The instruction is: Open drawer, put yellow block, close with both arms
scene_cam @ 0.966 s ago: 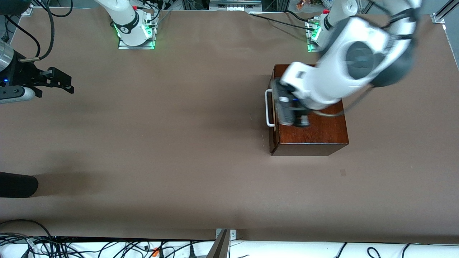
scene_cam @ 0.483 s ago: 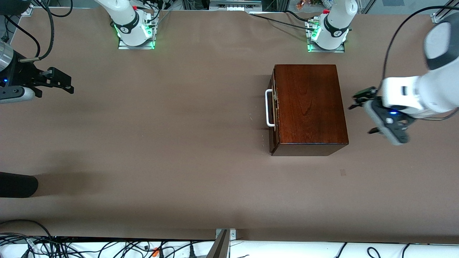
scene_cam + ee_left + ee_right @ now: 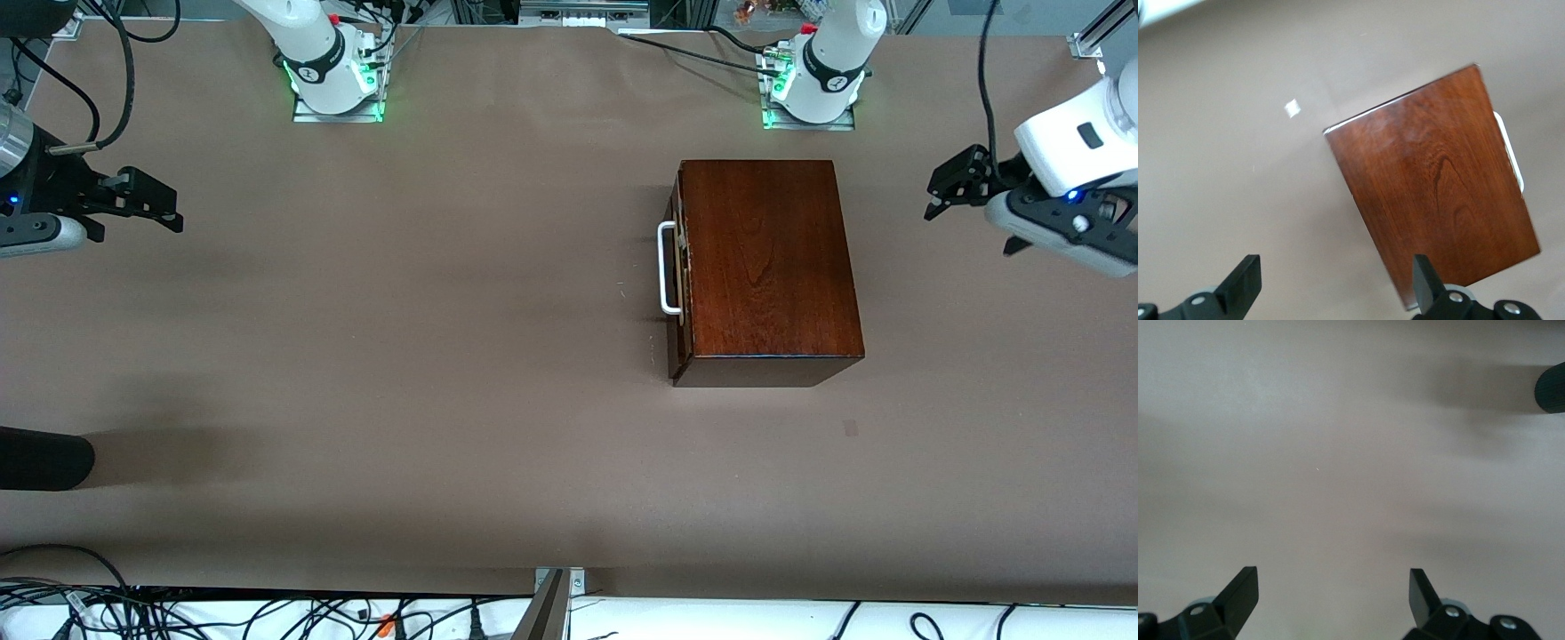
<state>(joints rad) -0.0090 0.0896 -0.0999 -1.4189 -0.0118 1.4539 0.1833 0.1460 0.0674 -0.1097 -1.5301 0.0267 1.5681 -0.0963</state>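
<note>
The wooden box (image 3: 765,271) is seen right of centre in the front view, with the drawer (image 3: 679,276) pushed fully in and its white handle (image 3: 665,268) facing the frame's centre. The yellow block is not visible in any view; whether it lies inside cannot be told. The closed drawer and both arms drawn clear suggest the task is at its end, or not yet begun.

The left gripper (image 3: 956,184) is held at the right edge of the frame, over bare table (image 3: 444,356) beside the box, fingers apart and empty. The right gripper (image 3: 147,204) is parked at the left edge, fingers apart and empty; this arm waits.

Compared with the earlier frames, the left arm has been withdrawn from over the box top to the right edge and toward the upper frame. The box, drawer and right gripper are unchanged.
</note>
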